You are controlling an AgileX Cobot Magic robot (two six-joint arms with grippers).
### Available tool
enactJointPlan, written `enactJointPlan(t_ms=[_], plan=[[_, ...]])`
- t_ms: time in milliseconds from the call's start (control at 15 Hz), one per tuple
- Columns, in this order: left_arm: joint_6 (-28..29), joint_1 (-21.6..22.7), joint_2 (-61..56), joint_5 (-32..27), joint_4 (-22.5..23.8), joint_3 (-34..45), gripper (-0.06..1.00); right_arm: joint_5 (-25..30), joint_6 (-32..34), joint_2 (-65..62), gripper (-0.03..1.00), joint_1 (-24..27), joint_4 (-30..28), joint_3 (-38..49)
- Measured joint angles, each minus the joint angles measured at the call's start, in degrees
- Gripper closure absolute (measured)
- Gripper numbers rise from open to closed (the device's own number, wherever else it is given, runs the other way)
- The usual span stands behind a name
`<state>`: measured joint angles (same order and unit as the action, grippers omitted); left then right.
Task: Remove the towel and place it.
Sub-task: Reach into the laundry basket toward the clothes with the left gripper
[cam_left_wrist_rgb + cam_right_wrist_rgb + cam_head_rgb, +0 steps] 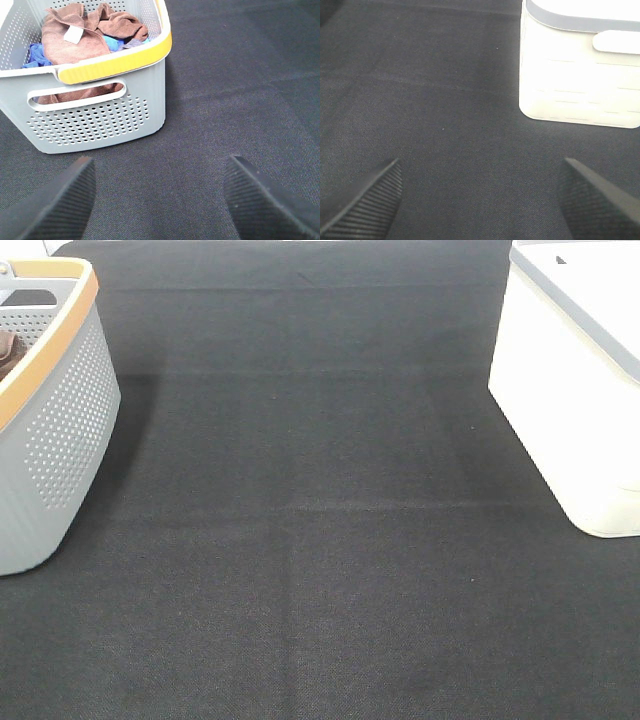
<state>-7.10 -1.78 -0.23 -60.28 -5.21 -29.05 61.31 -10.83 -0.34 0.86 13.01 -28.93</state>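
I count one grey basket (pixel 90 120), one white bin (pixel 570 75), and two of my own: left end effector (pixel 160 200) and right end effector (pixel 480 200). The basket holds one brown towel (pixel 60 50). Blue cloth (pixel 34 54) shows in two patches, and I cannot tell whether it is one piece or two.

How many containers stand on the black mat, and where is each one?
2. The grey perforated basket stands at the left edge; the white bin stands at the right edge. More may be outside the pictures.

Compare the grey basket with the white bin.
The grey basket has round-holed walls and a yellow rim; the white bin has no round holes and a grey rim. The grey basket holds the towel; the white bin's contents are hidden. Both stand on the dark mat.
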Motion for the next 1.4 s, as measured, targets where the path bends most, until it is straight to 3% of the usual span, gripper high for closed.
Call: enactJointPlan(t_ms=[1400], plan=[[0.0, 0.0, 0.0, 0.0, 0.0, 0.0, 0.25, 0.0, 0.0, 0.0, 0.17, 0.0, 0.0, 0.0]])
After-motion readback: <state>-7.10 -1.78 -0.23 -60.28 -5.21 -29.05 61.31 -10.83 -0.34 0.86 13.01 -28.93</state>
